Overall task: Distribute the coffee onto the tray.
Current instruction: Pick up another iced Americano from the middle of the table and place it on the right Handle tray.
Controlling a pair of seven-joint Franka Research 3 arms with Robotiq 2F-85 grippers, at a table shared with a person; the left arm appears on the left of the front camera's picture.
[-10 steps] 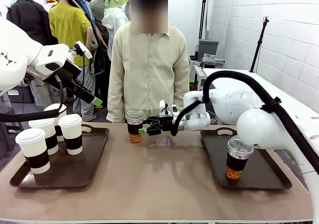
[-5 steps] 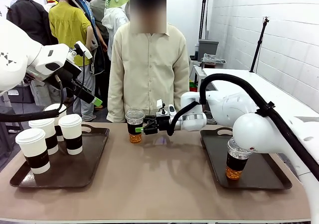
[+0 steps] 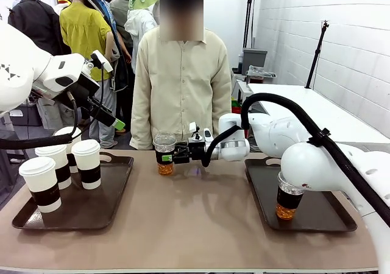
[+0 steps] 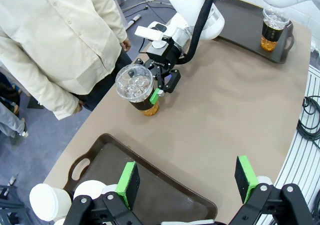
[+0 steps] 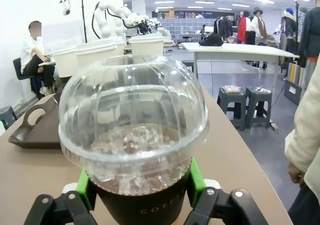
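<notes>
Right gripper (image 3: 171,158) | you see pads pinching the iced cup (image 3: 164,153) mid-frame, ready to lift | left gripper (image 4: 187,184) spread, idle

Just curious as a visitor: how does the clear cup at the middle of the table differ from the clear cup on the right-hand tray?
The middle clear cup stands on the bare table; the tray clear cup stands on the dark right tray. The middle clear cup sits between the green pads of the right gripper; the tray clear cup is free of any gripper. Both have dome lids, dark sleeves and amber drink.
</notes>
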